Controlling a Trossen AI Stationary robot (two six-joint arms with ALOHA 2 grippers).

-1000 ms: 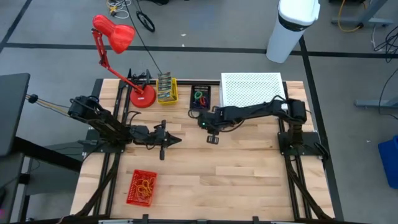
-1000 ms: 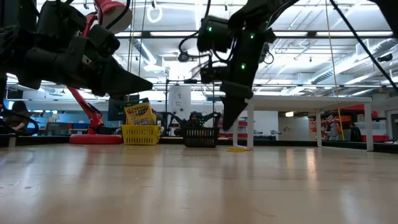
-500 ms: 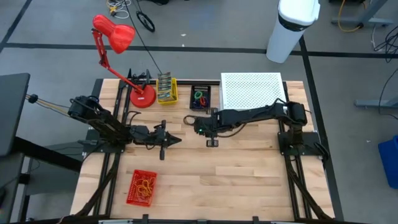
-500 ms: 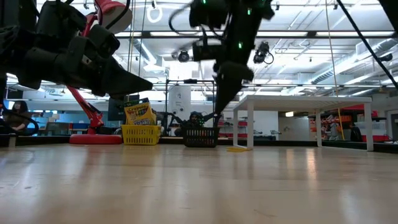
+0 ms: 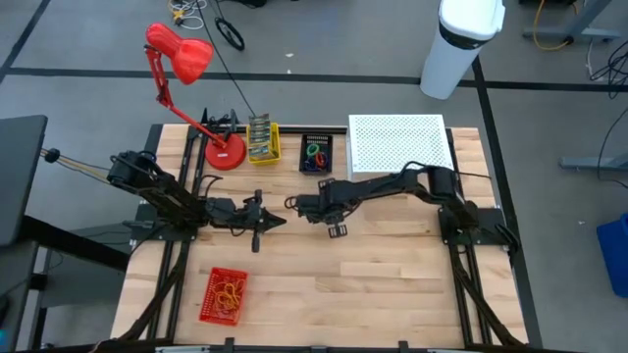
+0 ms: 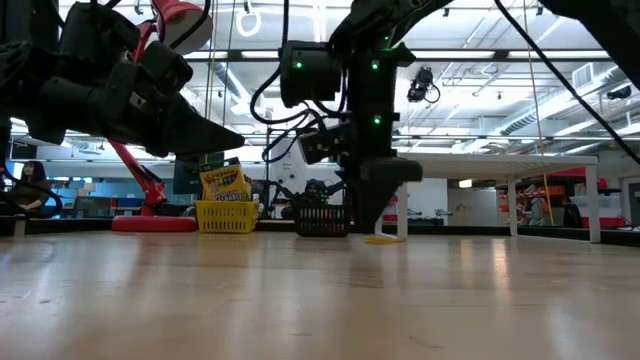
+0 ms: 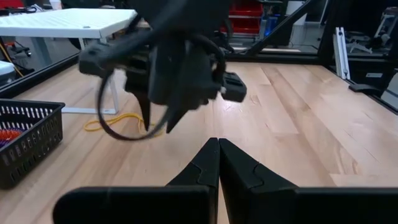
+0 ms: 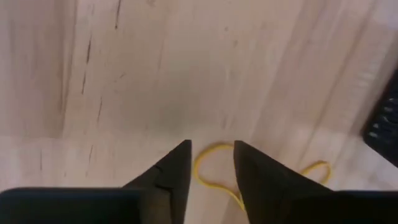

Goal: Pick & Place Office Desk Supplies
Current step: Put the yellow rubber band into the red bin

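My right gripper (image 8: 211, 165), fingers parted, hangs above the thin yellow rubber band (image 8: 214, 168) lying flat on the wooden desk (image 8: 186, 74), just near of the black mesh basket (image 5: 316, 154).

Light wooden worktop (image 5: 373, 265) on a grey floor (image 5: 324, 44) marked with dark tape lines, a white cylindrical bin (image 5: 461, 44) beyond it; behind, a white table (image 6: 490, 165) under bright ceiling strip lights (image 6: 560, 100).
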